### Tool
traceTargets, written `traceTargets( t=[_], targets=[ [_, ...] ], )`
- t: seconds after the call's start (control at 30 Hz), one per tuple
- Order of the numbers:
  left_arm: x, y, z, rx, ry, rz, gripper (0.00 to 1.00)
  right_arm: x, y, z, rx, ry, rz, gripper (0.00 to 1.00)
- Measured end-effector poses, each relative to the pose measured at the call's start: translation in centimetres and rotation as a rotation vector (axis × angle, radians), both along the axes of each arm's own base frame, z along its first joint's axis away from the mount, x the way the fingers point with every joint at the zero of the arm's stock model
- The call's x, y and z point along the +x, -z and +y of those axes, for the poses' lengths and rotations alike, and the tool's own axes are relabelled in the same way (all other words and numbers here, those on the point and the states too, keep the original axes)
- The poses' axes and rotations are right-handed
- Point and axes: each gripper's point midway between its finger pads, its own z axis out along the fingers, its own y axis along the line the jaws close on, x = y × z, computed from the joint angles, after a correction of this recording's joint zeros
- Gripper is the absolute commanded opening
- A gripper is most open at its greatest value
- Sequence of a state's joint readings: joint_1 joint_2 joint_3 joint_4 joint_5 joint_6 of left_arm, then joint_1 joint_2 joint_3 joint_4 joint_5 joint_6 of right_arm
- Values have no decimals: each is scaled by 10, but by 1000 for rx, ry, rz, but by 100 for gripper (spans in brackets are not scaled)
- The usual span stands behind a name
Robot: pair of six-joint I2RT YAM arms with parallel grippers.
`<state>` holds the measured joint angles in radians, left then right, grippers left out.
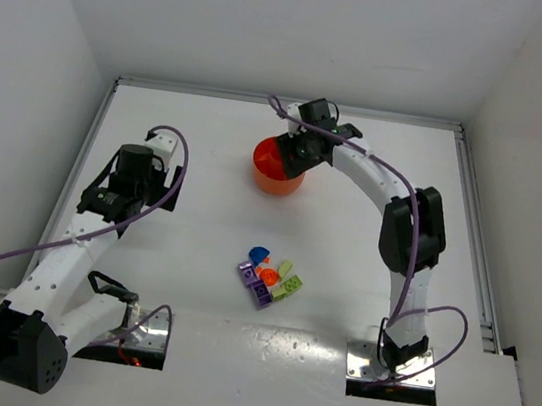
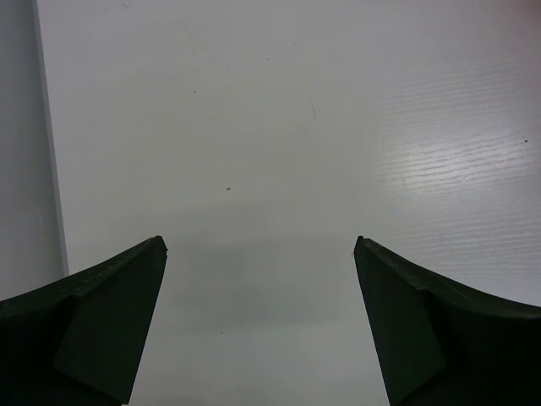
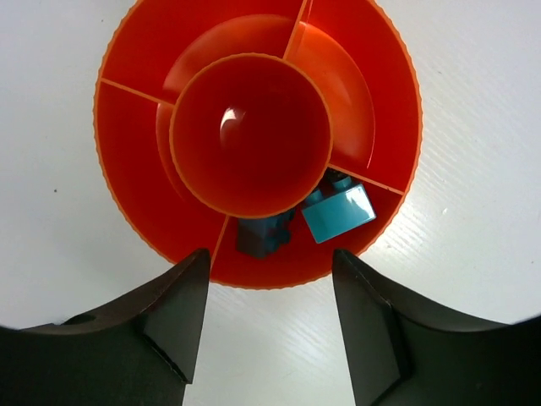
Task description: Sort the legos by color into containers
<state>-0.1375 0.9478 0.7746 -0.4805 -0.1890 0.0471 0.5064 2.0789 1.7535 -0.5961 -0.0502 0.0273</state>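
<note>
The right gripper [image 3: 269,262] has its jaws apart with nothing between them. It is poised over the four o'clock wedge of the round orange plastic tray [image 3: 135,169], a pose that suits dropping pieces in by colour. That wedge holds two teal plastic bricks [image 3: 340,211], lying against the central round cup [image 3: 250,135], which shows nothing inside. The unsorted small plastic legos [image 1: 270,279] lie heaped on the white table [image 1: 193,253] at the tray's six o'clock, well apart from it. The left gripper [image 2: 259,245], out at eight o'clock, gapes wide and holds nothing, likely parked out of the way.

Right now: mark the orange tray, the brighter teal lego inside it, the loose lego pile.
orange tray [image 3: 127,161]: right wrist view, bare left wedge floor.
brighter teal lego [image 3: 340,211]: right wrist view, its top face.
loose lego pile [image 1: 269,277]: top external view, orange piece mid-pile.
</note>
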Motion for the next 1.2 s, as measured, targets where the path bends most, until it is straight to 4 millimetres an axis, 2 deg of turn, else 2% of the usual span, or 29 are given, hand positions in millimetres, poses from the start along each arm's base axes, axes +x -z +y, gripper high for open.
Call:
traceTargets(
  t=[0.13,0.27,0.5,0.6,0.67,0.7,0.83,0.93,1.03,1.2],
  targets=[
    [0,0,0,0,0,0,100,-2,2,-3,-3,3,-1,55],
    [0,0,0,0,1,-1,100,-15,-11,-5,19,-9,-5,45],
    [-1,-6,-4,-4,37,-21,100,-48,-80,0,161,-93,-84,44],
    [-2,-6,-7,-6,55,-20,100,-63,-95,4,205,-154,-92,44],
    [-2,-6,-7,-8,60,-19,100,-81,-85,5,218,-193,-58,44],
    [-2,-6,-8,-8,63,-18,100,-93,-73,3,216,-210,-22,44],
    [-2,-6,-8,-6,69,-18,100,-157,-9,-7,167,-279,186,44],
    [-2,-6,-9,-6,74,-18,100,-208,25,-16,122,-345,319,50],
    [-2,-6,-9,-6,74,-17,100,-250,34,-16,91,-435,384,55],
    [-2,-6,-6,0,59,-19,100,-302,23,3,102,-606,388,63]
  ],
)
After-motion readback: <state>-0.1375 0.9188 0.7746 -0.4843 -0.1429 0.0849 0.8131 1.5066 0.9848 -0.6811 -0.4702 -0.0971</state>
